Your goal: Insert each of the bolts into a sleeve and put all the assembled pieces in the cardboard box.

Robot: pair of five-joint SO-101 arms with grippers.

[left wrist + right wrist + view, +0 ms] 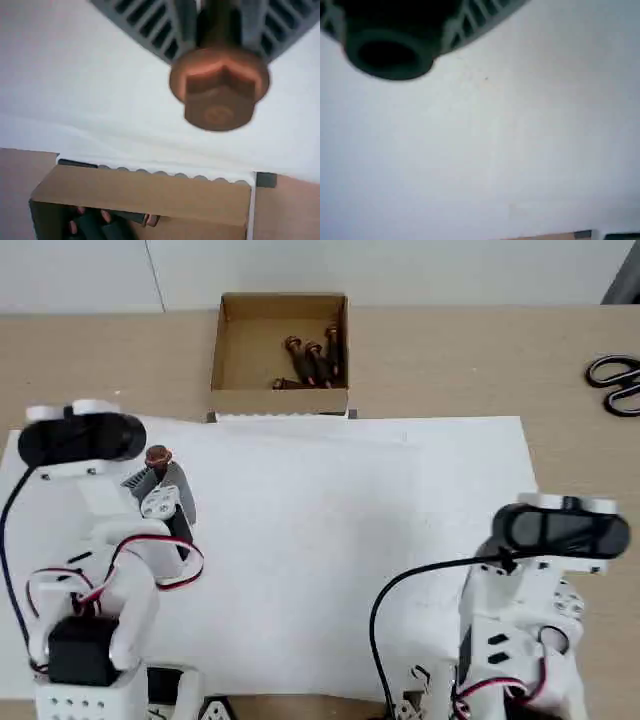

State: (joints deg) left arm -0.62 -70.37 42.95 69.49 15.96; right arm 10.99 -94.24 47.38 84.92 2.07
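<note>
Left claw (160, 483) is clenched on a bolt (218, 92). I read its copper hex head jutting out past the ribbed fingers (145, 25), with the shank gripped between them. From the high view, this claw hangs over the left part of the white sheet (330, 540), a little short of the sheet's far edge.

Right claw (395, 20) is grasping a black sleeve (387, 57). The sleeve's open bore faces outward and it is held above bare sheet. The right arm stands at the near right corner of the desk (450, 360).

I see the box (232, 350) at the middle of the desk's far edge, open side up, touching or just beyond the sheet's far edge. Several assembled pieces (312, 360) lie in its right half, copper heads showing. In the left wrist view, the box's near wall lies ahead of the held bolt.

Scissors (615, 383) lie at the desk's right edge, beyond the sheet's far right corner.
</note>
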